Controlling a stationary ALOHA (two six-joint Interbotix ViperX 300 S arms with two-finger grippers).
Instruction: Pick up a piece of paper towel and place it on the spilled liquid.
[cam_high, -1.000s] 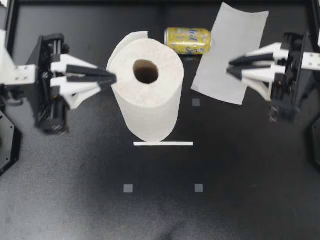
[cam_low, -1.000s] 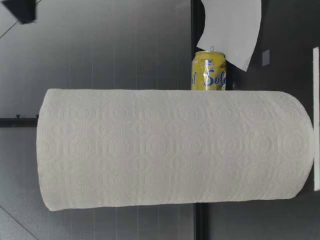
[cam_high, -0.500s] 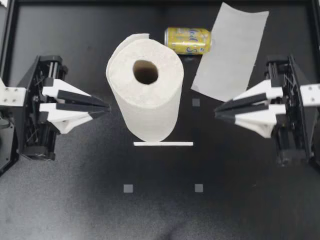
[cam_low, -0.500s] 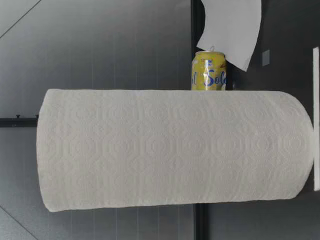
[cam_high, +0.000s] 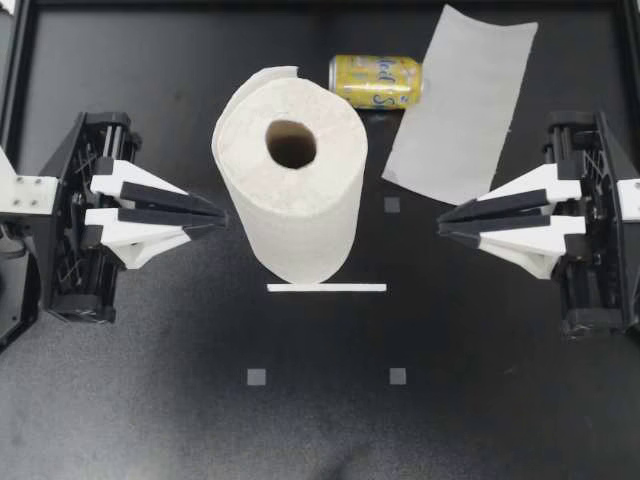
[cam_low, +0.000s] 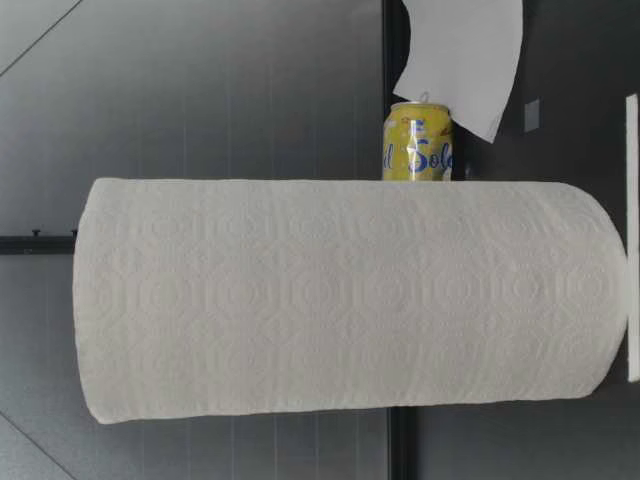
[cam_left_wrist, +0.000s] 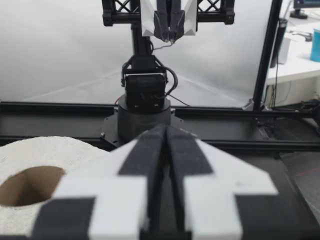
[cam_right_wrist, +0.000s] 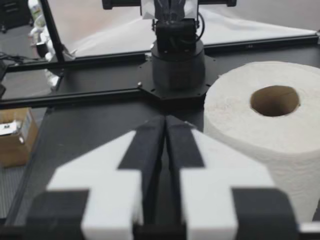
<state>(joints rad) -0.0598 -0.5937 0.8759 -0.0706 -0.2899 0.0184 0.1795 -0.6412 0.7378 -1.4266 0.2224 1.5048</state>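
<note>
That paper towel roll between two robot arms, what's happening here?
Nothing is being handled right now. My left gripper and right gripper are both shut and empty, one on each side of the upright paper towel roll. A loose sheet lies flat beside a yellow can tipped on its side. I cannot make out a spill.

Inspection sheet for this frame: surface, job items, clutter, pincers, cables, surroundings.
Surface: black table, white tape strip, small grey squares; no liquid visible.
Job's things: paper towel roll upright mid-table; torn sheet flat beside the yellow can.
Clutter: yellow can lying on its side.
Pincers: left pincer and right pincer shut, empty, either side of the roll.
Cables: cable loop at the facing arm's base.
Surroundings: cardboard box off the table.
</note>
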